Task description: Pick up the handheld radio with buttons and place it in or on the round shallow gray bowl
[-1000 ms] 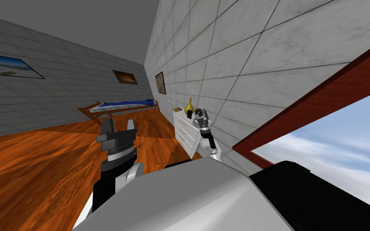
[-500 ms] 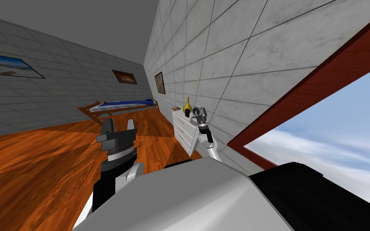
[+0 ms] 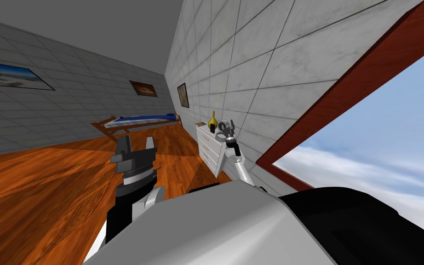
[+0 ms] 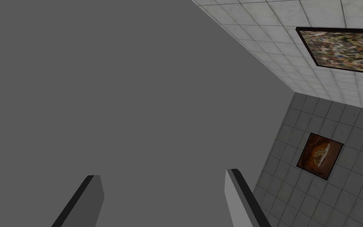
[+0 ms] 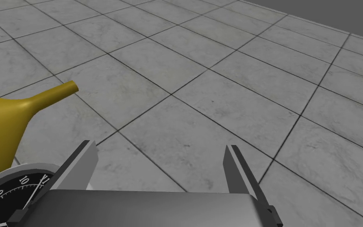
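my right gripper (image 5: 159,146) is spread, its two blades standing well apart with nothing between them. beyond them lies the grey marbled tiled wall (image 5: 232,79). just beside one blade, close to the gripper's dark body, is a round clock (image 5: 3,191) with a dark face, white numbers and a pale rim. past the clock stands a yellow vase (image 5: 1,118), broad in the belly with a thin neck.

in the head view this arm reaches out to a white chest of drawers (image 3: 209,149) that stands against the tiled wall. the gripper hangs over the near end of its top, toward the wall-side edge. the clock and the vase stand on that top, the vase upright. the handheld radio (image 3: 212,130), as far as i can tell, is the small dark thing at the vase's foot. it is too small for me to make out buttons, or whether it touches the vase. it is apart from my blades. a small brown thing (image 3: 201,124) lies at the far end of the top.

my left gripper (image 3: 136,141) is held up in front of me over the wooden floor (image 3: 45,184), well apart from the chest of drawers, its blades also spread and empty.

farther off stands a wooden bed (image 3: 110,126) with blue and white bedding (image 3: 137,119) on it. a red-framed window (image 3: 298,131) is set in the tiled wall beside me.
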Tool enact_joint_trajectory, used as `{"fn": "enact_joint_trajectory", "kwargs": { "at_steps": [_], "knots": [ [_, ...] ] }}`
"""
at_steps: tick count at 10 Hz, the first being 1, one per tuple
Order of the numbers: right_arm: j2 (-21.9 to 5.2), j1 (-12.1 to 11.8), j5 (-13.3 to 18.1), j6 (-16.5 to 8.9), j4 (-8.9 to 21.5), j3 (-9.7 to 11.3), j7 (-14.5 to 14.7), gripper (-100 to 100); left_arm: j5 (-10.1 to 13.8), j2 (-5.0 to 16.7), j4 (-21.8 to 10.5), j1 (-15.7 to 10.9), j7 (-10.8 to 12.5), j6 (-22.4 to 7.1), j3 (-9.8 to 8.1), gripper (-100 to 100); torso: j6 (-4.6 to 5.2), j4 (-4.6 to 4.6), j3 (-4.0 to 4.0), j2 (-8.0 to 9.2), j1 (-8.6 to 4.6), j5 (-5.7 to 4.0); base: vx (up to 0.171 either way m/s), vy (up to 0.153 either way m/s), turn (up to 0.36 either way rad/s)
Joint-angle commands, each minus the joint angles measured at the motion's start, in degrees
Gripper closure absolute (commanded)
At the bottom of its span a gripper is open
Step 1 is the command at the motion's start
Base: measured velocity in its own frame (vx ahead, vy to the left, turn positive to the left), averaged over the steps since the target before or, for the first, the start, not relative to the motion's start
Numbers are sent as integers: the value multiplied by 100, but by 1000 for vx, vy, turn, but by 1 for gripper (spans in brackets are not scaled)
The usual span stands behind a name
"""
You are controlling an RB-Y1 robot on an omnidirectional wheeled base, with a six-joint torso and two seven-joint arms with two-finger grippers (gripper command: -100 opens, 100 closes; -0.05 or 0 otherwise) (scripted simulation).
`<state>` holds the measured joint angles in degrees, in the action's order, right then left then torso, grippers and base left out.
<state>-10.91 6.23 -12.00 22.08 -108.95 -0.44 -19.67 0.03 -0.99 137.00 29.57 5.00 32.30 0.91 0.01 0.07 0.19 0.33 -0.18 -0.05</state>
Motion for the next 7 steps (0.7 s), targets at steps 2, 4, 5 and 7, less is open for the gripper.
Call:
{"fn": "enact_joint_trajectory", "kwargs": {
  "at_steps": [2, 4, 5, 7],
  "knots": [
    [-8, 461, -206, -231, 302, -52, -228, -100, 0, 0, 0, 0, 0, 0, 0, 0, 0, 1, -1, -4, 2, 1, -81, -51, 14],
    [-14, 793, -345, -374, 548, -97, -387, -100, 0, 0, 0, 0, 0, 0, 0, 0, 0, 0, -3, -8, 4, 1, -78, -48, 20],
    [-14, 957, -345, -374, 557, -97, -387, -100, 0, 0, 0, 0, 0, 0, 0, 0, -1, -1, -2, -4, 3, 1, -73, -41, 19],
    [-14, 1308, -484, -527, 822, -144, -551, -100, 0, 0, 0, 0, 0, 0, 0, 0, 0, -1, -2, -3, 0, 0, -81, -56, 28]
  ]
}}
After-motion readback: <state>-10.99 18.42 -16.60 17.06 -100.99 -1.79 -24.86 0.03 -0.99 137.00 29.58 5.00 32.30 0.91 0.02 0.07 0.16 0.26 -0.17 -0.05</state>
